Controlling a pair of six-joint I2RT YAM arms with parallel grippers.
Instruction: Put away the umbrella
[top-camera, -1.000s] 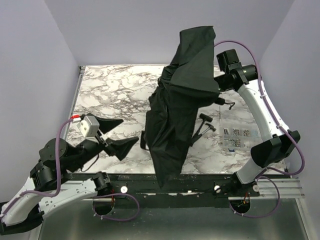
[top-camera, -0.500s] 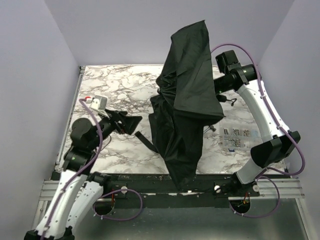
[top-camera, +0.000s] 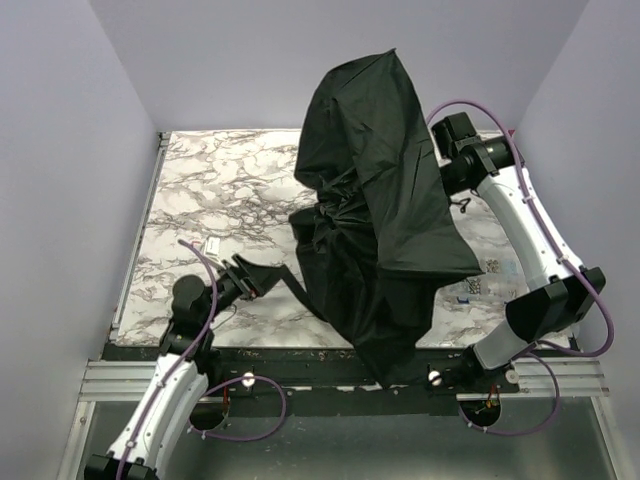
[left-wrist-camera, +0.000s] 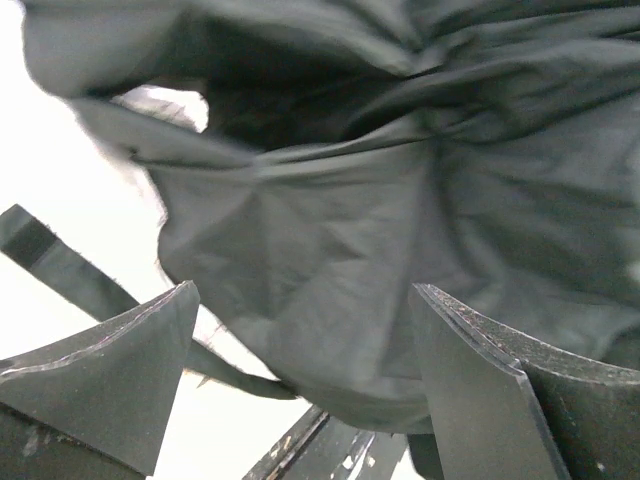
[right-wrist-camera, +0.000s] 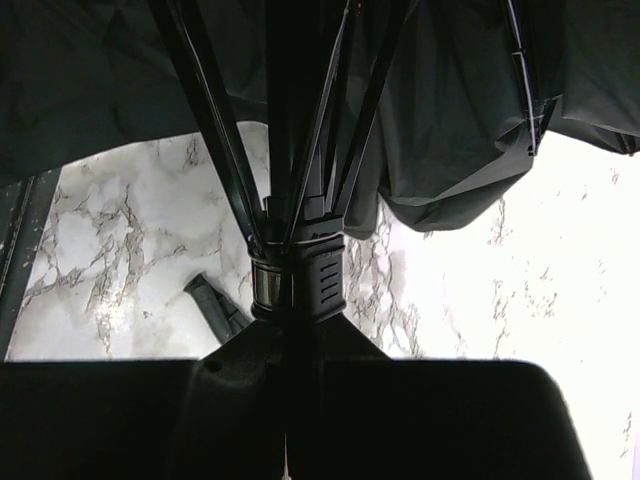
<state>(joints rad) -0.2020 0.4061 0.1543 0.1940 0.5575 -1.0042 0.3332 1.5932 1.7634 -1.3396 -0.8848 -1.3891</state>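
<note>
The umbrella (top-camera: 385, 210) is a wide, half-collapsed black canopy that hangs tilted over the middle of the table, and its lower edge reaches past the front rail. My right gripper (right-wrist-camera: 290, 345) is shut on the umbrella's shaft just below the ribbed runner (right-wrist-camera: 297, 270), with the ribs fanning upward. In the top view this gripper is hidden behind the fabric. My left gripper (top-camera: 262, 277) is low at the canopy's lower left edge and open. In the left wrist view the umbrella's fabric (left-wrist-camera: 380, 230) fills the space ahead of my left gripper (left-wrist-camera: 300, 335). A black strap (top-camera: 297, 292) trails from the canopy.
The marble table (top-camera: 220, 190) has purple walls on three sides and a black rail (top-camera: 280, 355) along its front. A small black hammer handle (right-wrist-camera: 215, 305) lies on the marble under the canopy. A clear box of small metal parts shows at the right.
My left arm has swung from the left edge in toward the umbrella, jaws narrowing slightly. The canopy has tipped forward and spread, now covering the hammers and part of the clear box of small metal parts.
</note>
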